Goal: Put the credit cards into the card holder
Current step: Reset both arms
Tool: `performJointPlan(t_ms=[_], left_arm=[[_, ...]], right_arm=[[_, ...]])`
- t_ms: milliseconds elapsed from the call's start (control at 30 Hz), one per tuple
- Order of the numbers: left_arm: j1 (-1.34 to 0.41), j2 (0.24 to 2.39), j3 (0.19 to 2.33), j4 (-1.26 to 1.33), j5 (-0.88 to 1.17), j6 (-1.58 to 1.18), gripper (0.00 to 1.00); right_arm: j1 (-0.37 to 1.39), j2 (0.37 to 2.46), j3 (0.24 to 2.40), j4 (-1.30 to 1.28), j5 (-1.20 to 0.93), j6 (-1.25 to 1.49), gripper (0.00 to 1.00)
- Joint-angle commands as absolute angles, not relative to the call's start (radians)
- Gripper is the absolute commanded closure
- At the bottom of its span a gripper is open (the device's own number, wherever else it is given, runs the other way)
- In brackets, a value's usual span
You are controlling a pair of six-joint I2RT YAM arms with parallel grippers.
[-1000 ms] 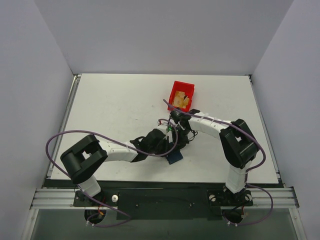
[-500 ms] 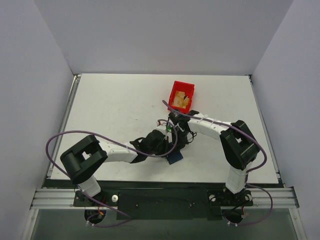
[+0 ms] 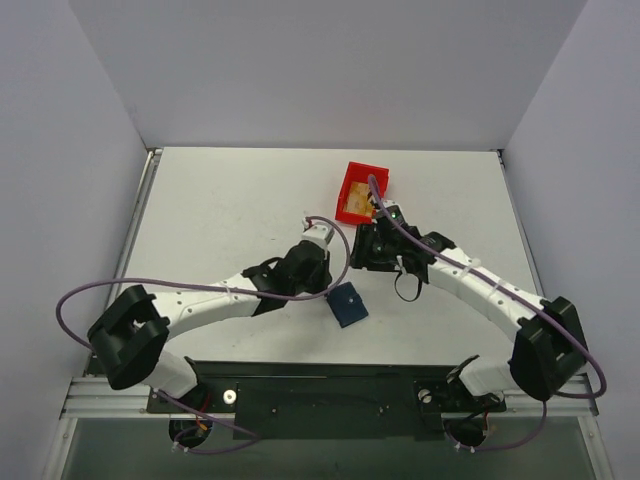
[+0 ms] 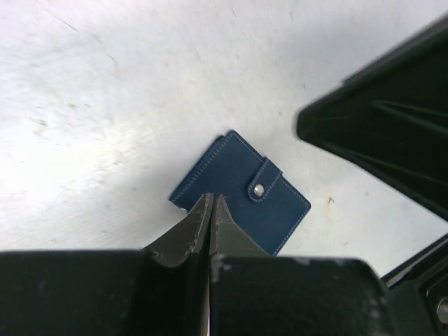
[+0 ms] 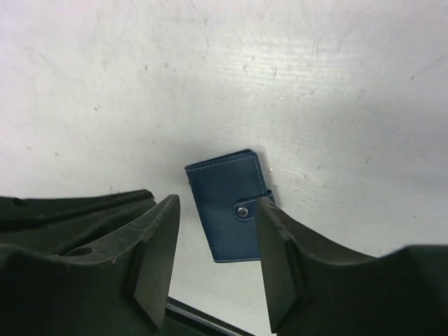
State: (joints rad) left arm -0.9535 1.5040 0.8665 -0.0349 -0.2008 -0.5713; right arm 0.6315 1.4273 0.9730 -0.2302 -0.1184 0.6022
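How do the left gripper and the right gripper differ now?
The left gripper is shut, fingers pressed together; the right gripper is open, a gap between its fingers. In the top view the left gripper is left of the wallet, the right gripper nearer the red bin. Both hold nothing and view the closed wallet.

Overhead sees whole table [image 3: 220, 210]; both wrist views, closer, share card holder [image 4: 238, 192].

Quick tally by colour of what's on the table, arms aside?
Navy: 1, the card holder, closed.
Red: 1, the bin.
Tan: 1 patch inside the bin, too small to tell cards apart.
Total: 3.
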Motion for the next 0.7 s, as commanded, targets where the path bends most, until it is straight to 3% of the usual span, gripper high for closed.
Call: performJointPlan(t_ms=[0,33,133,233,300,533,667], left_arm=[[-0.899,1.392,0.922,-0.176,-0.307,-0.548,1.0],[-0.872,1.376,0.923,-0.198,-0.31,-0.548,0.97],[-0.819,1.307,0.928,-0.271,-0.321,-0.538,0.84],[-0.76,1.258,0.937,-0.319,-0.336,-0.522,0.61],[-0.733,1.232,0.949,-0.357,-0.344,-0.514,0.51],[-0.675,1.249,1.037,-0.511,-0.409,-0.514,0.3],[-0.681,1.281,1.069,-0.506,-0.402,-0.462,0.29]], right_arm=[[0.624,1.296,0.937,-0.212,-0.015,0.551,0.5],[0.624,1.273,0.937,-0.218,-0.003,0.54,0.43],[0.624,1.24,0.959,-0.299,0.072,0.494,0.38],[0.624,1.155,0.934,-0.307,0.112,0.477,0.28],[0.623,1.106,0.914,-0.302,0.143,0.474,0.22],[0.621,0.988,0.819,-0.221,0.216,0.482,0.2],[0.624,0.928,0.737,-0.101,0.195,0.479,0.15]])
